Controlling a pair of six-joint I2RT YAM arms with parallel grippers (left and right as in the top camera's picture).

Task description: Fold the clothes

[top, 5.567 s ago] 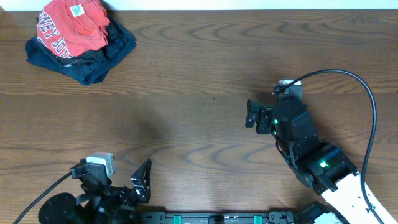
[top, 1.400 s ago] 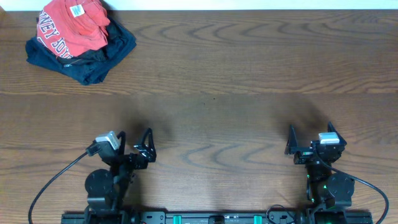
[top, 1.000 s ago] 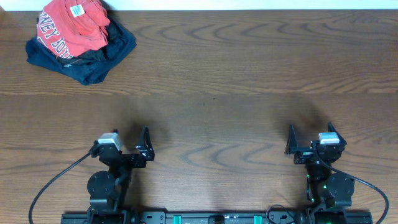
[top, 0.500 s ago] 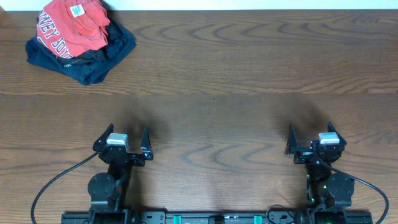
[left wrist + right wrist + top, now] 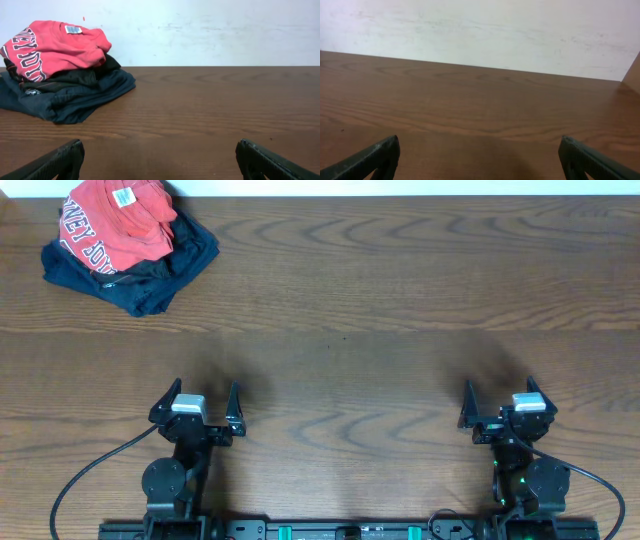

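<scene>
left claw and right claw gape empty, far from the heaped red t-shirt.

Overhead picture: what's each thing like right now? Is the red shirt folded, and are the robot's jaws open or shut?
Red T-shirt: bunched up, not neatly folded, lying on top of the dark garment.
Dark garment: crumpled in a heap under the red T-shirt.
Left gripper: jaws open, holding nothing, far from the clothes.
Right gripper: jaws open, holding nothing.
</scene>
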